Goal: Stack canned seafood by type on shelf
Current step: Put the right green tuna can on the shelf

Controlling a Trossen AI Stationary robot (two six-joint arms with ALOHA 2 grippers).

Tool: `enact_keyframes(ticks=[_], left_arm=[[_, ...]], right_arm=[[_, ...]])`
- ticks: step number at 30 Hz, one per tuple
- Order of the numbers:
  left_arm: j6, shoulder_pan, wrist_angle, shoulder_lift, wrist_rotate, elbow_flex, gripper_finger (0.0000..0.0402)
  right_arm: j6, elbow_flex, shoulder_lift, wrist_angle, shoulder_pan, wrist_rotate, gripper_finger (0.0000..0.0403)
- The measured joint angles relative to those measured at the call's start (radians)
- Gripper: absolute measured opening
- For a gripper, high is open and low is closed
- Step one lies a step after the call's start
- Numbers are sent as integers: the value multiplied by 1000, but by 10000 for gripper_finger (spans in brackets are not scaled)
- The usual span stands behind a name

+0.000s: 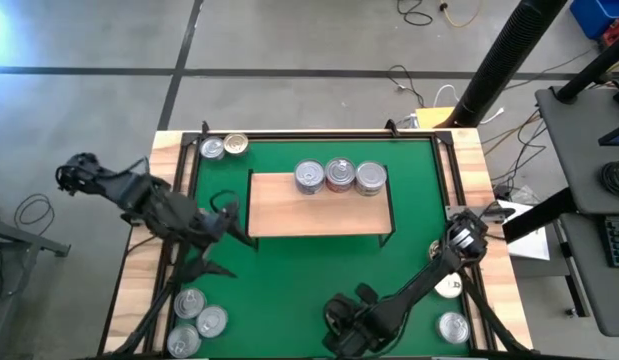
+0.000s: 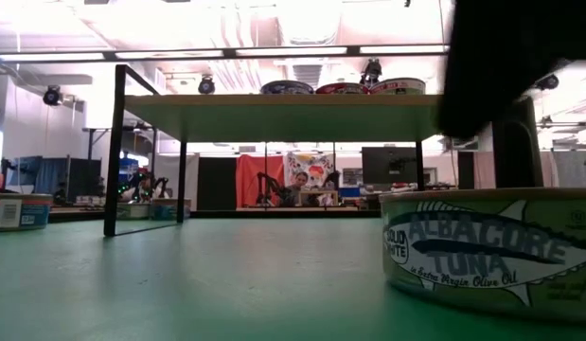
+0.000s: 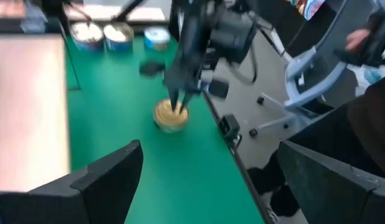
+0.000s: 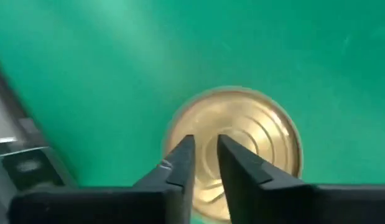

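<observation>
Landmark: the shelf (image 1: 319,205), a light wood board on thin black legs, standing on the green mat (image 1: 319,275).
On the shelf: three tins (image 1: 339,177) in a row along its far edge, side by side.
Past the shelf's far left corner: two tins (image 1: 223,147), one silver and one gold, touching.
Near left of the shelf: three silver tins (image 1: 196,322) close together at the mat's front corner.
Near right of the shelf: one silver tin (image 1: 453,326) by the mat's front right corner.
Gold tin (image 4: 242,149): flat on the mat, near side of the shelf.
Right end effector (image 4: 204,165): right above the gold tin's lid, fingers almost closed with only a thin gap, holding nothing.
Left end effector (image 1: 229,222): just off the shelf's left end, fingers spread wide, empty.
Tuna tin (image 2: 491,248): close to the low camera, label reads "Albacore Tuna".
</observation>
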State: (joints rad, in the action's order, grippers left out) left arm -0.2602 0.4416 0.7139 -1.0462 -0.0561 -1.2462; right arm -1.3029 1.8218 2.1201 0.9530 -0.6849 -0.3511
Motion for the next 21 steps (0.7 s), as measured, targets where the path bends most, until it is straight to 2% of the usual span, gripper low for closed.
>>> enact_keyframes(ticks=[6,10,14,18,21], left_arm=[[-102,70,-102,0,54,152,356],[-201,105,-189,-6,107,226,356],[-277,166,-241,-43,151,235,356],[-281,211,-248,-119,202,231,356],[-294,212,-253,-188,176,230,356]], right_arm=[[56,131,-9,142,-8,-2,149],[2,167,-16,224,-44,-30,214],[-66,147,-15,303,-96,-32,280],[-100,101,-14,323,-139,-11,338],[-145,76,-14,309,-174,-13,369]])
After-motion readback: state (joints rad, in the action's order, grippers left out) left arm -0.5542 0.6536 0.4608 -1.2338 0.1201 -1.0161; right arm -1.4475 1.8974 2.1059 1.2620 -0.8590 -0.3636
